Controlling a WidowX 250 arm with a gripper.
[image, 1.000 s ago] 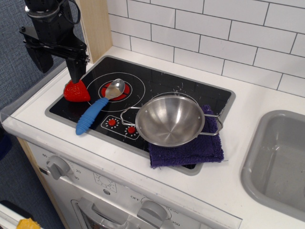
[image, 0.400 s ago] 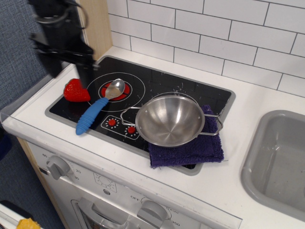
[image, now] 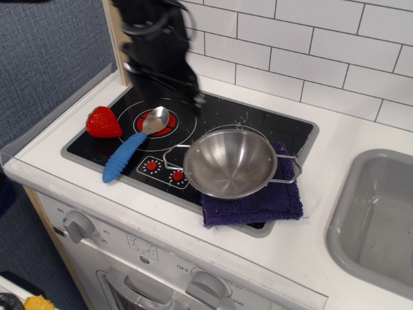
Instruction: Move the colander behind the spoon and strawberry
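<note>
Your gripper (image: 191,97) hangs blurred above the rear of the black cooktop (image: 258,126); whether its jaws are spread or pressed together cannot be told. It holds nothing visible. Below and right of it, nearer the front edge, sits the colander (image: 230,161), a shiny round steel bowl resting upright, mouth up, on a purple cloth (image: 258,206). Its two wire loop handles run left to right (slightly tilted). Left of the gripper and forward, the spoon (image: 135,145) lies with its blue handle toward the front edge. The strawberry (image: 103,123) lies further left.
</note>
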